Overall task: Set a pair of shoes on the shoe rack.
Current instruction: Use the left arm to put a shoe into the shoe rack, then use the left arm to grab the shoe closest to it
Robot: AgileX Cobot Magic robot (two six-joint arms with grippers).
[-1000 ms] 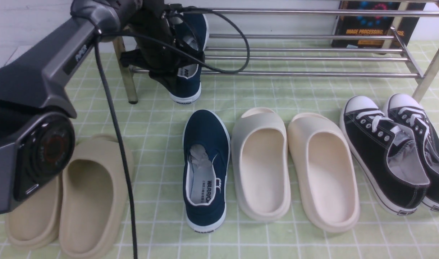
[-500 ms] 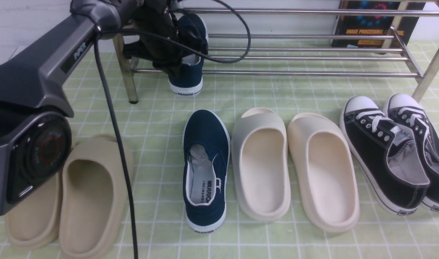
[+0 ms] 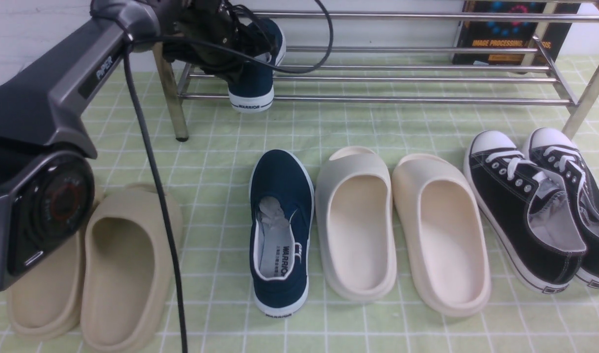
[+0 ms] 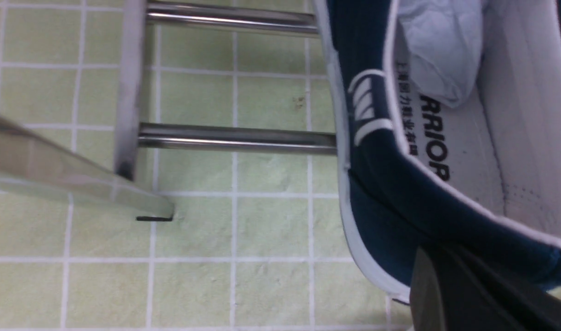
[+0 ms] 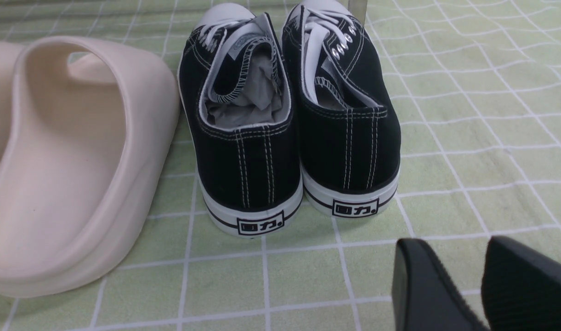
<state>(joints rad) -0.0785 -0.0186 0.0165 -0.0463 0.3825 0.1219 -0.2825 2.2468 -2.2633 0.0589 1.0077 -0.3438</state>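
The chrome shoe rack stands across the back of the green checked cloth. My left gripper is shut on the heel wall of one navy slip-on shoe at the rack's left end. The shoe's toe points toward the back and its heel is at the front bar. In the left wrist view the held shoe lies over two bars, and one dark finger presses its heel. I cannot tell whether it rests on the bars. The other navy shoe lies on the cloth in front. My right gripper hangs open and empty.
Two cream slides lie right of the navy shoe and two beige slides lie at front left. Black lace-up sneakers sit by the rack's right leg, also in the right wrist view. A book stands behind the rack.
My left gripper has carried the navy shoe up and back. Its heel has gone from in front of the rack to the front bar of the lower tier.
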